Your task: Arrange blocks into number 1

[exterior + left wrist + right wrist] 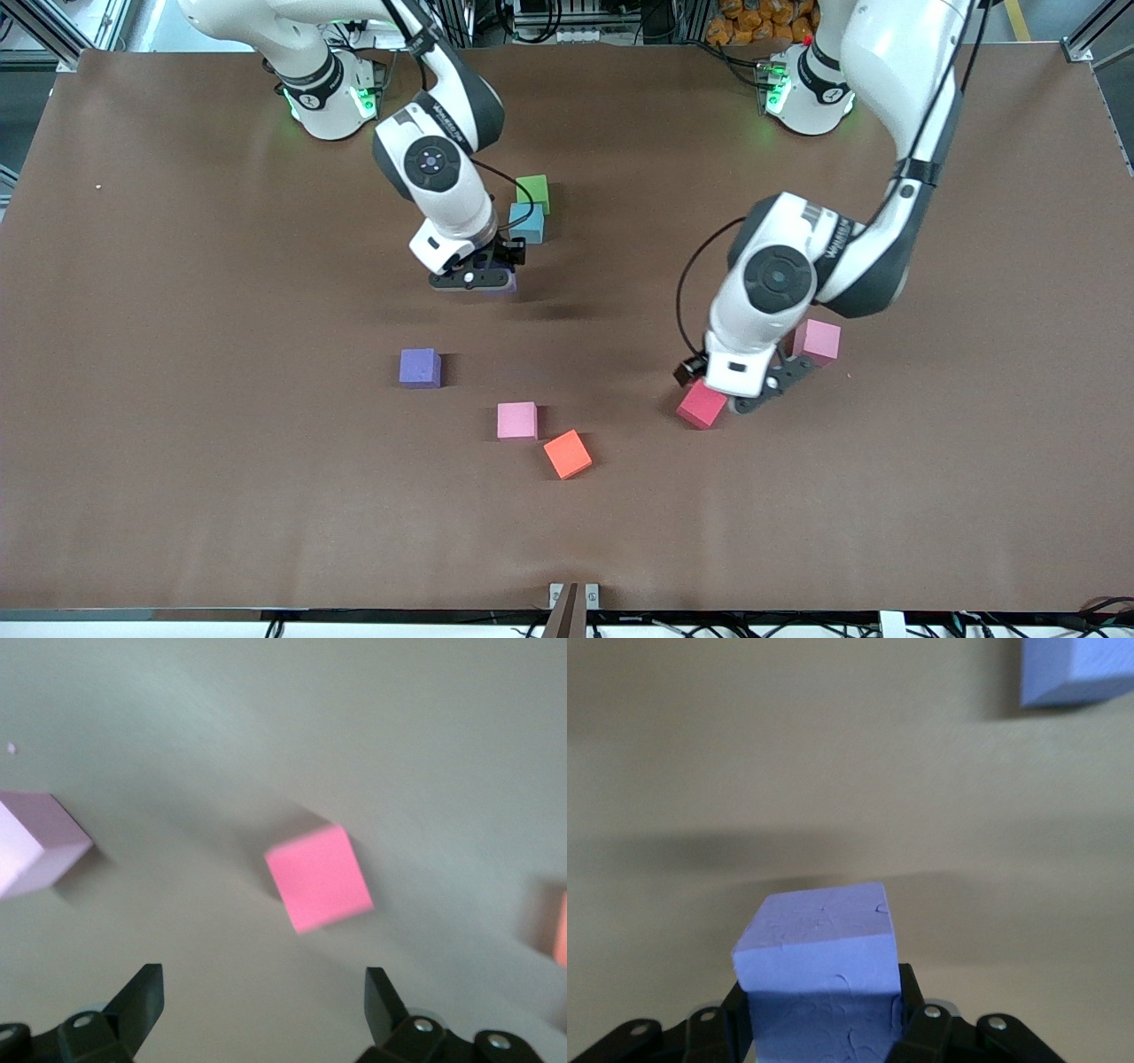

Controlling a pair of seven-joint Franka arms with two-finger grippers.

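Observation:
A green block (pixel 532 191) and a light blue block (pixel 526 222) sit touching in a short line, the green one farther from the front camera. My right gripper (pixel 474 276) hovers low over the table beside the light blue block, shut on a purple block (pixel 507 283) (pixel 819 974). The second purple block (pixel 420 368) (pixel 1081 669) lies alone on the table, nearer the front camera. My left gripper (pixel 772 385) (pixel 264 1005) is open and holds nothing, well above the table by the crimson red block (pixel 702 404) (pixel 319 877).
One pale pink cube (pixel 816 341) (pixel 31 846) lies close to the left gripper. Another pale pink cube (pixel 516 421) and an orange cube (pixel 567 454) (pixel 561 930) lie together nearer the front camera. The brown table (pixel 177 354) stretches wide toward the right arm's end.

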